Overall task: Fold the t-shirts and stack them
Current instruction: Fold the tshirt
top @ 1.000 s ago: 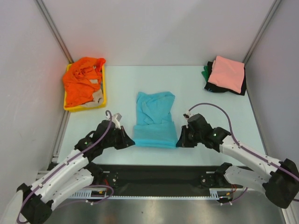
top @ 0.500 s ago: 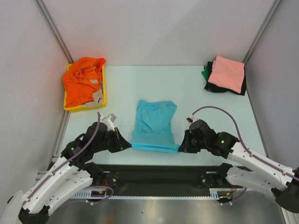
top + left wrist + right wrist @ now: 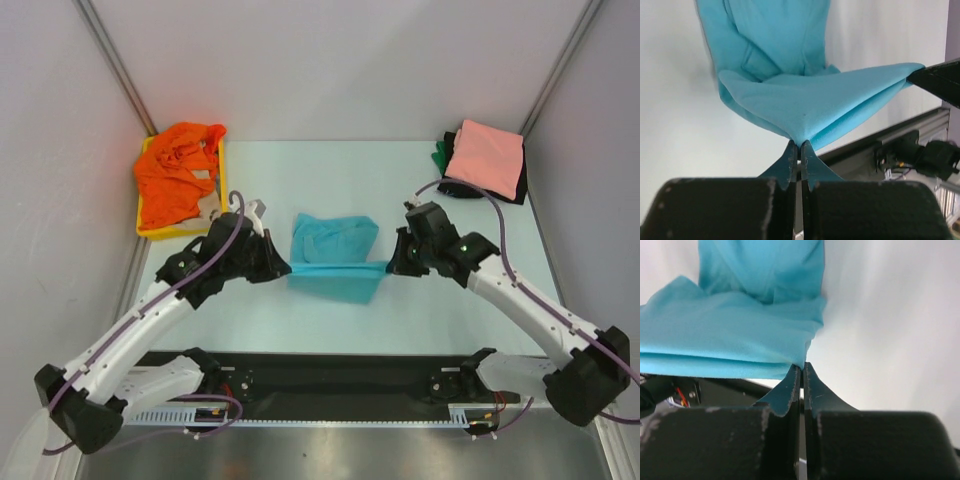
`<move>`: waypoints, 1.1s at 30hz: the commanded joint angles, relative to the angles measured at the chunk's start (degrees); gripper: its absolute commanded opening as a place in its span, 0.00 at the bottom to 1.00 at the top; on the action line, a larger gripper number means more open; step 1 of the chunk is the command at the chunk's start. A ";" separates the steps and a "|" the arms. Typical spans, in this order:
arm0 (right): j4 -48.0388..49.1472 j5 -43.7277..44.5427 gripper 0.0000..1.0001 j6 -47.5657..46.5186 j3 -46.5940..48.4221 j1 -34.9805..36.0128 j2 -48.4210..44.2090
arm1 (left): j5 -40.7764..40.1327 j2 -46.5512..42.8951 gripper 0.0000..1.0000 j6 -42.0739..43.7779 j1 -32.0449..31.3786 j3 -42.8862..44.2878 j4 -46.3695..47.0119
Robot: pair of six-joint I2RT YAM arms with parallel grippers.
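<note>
The turquoise t-shirt [image 3: 335,255] lies at mid-table with its near edge lifted and stretched between both grippers. My left gripper [image 3: 285,268] is shut on the shirt's near left corner, which shows in the left wrist view [image 3: 805,107] at the closed fingertips [image 3: 799,145]. My right gripper [image 3: 392,266] is shut on the near right corner, which shows in the right wrist view [image 3: 735,340] at the fingertips [image 3: 802,366]. The far part of the shirt still rests on the table. An orange t-shirt [image 3: 175,180] fills the yellow tray. A salmon pink t-shirt [image 3: 485,155] tops a stack at the far right.
The yellow tray [image 3: 222,195] sits at the far left with a beige cloth [image 3: 208,208] at its near corner. Under the pink shirt lie black [image 3: 515,185] and green [image 3: 440,155] shirts. Grey walls close in the table on three sides.
Both grippers have lifted the shirt's near edge and carried it away from the arm bases, over the rest of the shirt. The shirt's visible length on the table has shortened.
</note>
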 commanded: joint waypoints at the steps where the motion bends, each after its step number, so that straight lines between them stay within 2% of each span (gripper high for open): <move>1: -0.39 2.07 0.00 -7.21 5.39 -3.21 4.83 | -2.52 4.64 0.00 5.42 3.53 5.73 2.67; 11: 1.98 -2.41 0.00 -11.34 13.40 -8.57 18.18 | 4.77 22.92 0.00 9.29 14.16 14.26 7.15; 21: 2.34 -5.84 0.00 -13.98 21.13 -13.58 28.11 | 7.60 39.19 0.00 10.69 16.89 25.95 5.31; 27: 1.37 -8.12 0.00 -15.21 28.34 -15.95 34.63 | 8.39 47.99 0.00 12.10 20.23 37.81 1.01; 33: 0.58 -9.71 0.00 -15.39 35.45 -17.36 42.97 | 10.49 61.52 0.01 13.50 22.08 54.23 -4.71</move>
